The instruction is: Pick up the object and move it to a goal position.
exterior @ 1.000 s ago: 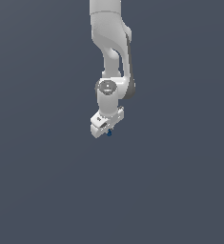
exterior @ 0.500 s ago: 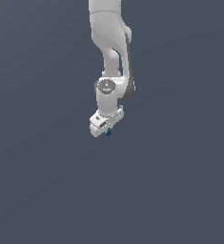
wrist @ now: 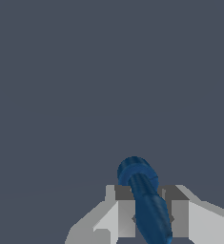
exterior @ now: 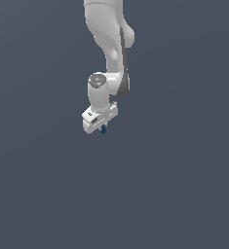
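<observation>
The object (wrist: pixel 144 200) is a dark blue, elongated piece with a rounded end, seen large in the wrist view. My gripper (wrist: pixel 149 217) is shut on it, with a grey finger (wrist: pixel 125 209) pressed against each side. In the exterior view the object (exterior: pixel 104 129) shows only as a tiny blue speck poking out below the white gripper (exterior: pixel 102 127), which hangs from the white arm (exterior: pixel 108 48) near the middle of the picture. Nothing shows under the object but plain grey ground.
A flat, uniform dark grey surface (exterior: pixel 184 185) fills both views. No other objects, containers or edges are visible.
The arm and gripper have shifted slightly upward and toward the exterior view's left, with the blue object still held between the fingers.
</observation>
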Motion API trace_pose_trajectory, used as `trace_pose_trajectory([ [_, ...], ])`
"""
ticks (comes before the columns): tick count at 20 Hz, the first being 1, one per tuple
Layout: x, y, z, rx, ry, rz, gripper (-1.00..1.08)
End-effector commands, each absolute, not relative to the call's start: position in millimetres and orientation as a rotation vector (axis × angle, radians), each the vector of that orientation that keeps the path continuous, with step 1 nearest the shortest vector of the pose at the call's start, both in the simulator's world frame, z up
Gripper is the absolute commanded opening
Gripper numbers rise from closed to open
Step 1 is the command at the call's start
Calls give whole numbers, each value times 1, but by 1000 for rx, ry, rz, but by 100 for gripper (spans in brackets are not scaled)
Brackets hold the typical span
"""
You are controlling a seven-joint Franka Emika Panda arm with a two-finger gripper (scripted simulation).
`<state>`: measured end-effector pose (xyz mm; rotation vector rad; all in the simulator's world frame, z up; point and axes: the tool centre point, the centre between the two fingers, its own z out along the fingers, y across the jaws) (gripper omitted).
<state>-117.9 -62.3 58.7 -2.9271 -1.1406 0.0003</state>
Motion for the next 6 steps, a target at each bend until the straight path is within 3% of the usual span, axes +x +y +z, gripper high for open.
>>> trace_pose_trajectory([
  [1,-124,-72,62,-2927,-1142,0,-100],
  [6,-127,-79,65,-2927,-1142,0,-100],
])
